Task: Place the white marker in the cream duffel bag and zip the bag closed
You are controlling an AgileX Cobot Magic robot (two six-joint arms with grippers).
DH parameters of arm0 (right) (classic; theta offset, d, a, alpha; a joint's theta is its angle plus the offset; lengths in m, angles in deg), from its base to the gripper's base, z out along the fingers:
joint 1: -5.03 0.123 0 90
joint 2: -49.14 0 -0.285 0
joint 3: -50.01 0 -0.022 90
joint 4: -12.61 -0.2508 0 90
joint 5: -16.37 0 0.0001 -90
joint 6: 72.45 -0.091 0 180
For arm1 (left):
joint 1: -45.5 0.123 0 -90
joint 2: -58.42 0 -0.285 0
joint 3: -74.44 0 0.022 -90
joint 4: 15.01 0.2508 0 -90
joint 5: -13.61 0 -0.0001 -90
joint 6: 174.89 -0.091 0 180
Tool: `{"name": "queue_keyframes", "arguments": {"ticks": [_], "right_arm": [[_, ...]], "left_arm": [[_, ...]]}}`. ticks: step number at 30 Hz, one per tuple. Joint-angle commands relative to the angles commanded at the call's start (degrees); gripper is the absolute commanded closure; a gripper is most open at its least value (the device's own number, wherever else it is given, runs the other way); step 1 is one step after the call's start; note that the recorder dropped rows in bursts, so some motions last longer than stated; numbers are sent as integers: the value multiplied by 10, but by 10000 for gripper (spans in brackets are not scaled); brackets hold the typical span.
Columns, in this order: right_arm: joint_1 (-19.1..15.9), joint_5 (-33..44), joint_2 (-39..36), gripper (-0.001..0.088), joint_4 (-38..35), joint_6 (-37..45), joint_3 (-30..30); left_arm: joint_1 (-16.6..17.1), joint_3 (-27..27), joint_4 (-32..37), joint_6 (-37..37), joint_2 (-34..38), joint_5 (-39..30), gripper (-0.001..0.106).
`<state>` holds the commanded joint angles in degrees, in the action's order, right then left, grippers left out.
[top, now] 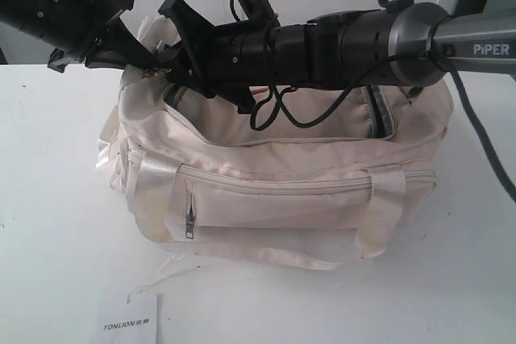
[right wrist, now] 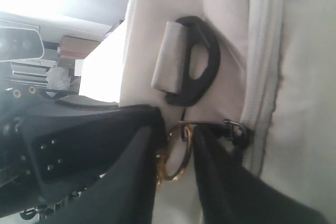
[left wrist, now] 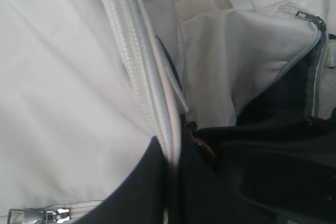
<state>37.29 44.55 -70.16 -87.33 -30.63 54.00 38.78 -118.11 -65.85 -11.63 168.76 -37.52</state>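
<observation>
The cream duffel bag (top: 282, 191) sits in the middle of the white table, and its top zipper stands open over the dark lining. Both grippers meet at the bag's left end. My left gripper (top: 133, 50) comes in from the upper left; in its wrist view it (left wrist: 173, 182) is shut on the bag's white zipper edge (left wrist: 142, 77). My right arm reaches across above the bag. Its gripper (right wrist: 181, 156) is closing on the gold keyring pull (right wrist: 176, 166), which hangs from the zipper slider (right wrist: 236, 129). The white marker is out of view.
A paper tag printed TONLION (top: 133, 320) lies at the table's front edge. A black cable (top: 282, 110) from the right arm droops into the bag's opening. A black strap buckle (right wrist: 197, 61) sits on the bag's end. The front pocket has a zipper pull (top: 189, 223).
</observation>
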Motion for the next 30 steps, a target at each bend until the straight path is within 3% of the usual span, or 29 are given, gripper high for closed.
{"name": "queue_keyframes", "arguments": {"ticks": [4, 8, 19, 23, 30], "right_arm": [[0, 0, 0, 696, 0, 0, 0], [0, 0, 0, 868, 0, 0, 0], [0, -2, 0, 868, 2, -19, 0], [0, -20, 0, 868, 97, -117, 0], [0, -10, 0, 868, 96, -118, 0]], "left_arm": [[0, 0, 0, 0, 0, 0, 1053], [0, 0, 0, 0, 0, 0, 1053], [0, 0, 0, 0, 0, 0, 1053], [0, 0, 0, 0, 0, 0, 1053], [0, 0, 0, 0, 0, 1, 1053]]}}
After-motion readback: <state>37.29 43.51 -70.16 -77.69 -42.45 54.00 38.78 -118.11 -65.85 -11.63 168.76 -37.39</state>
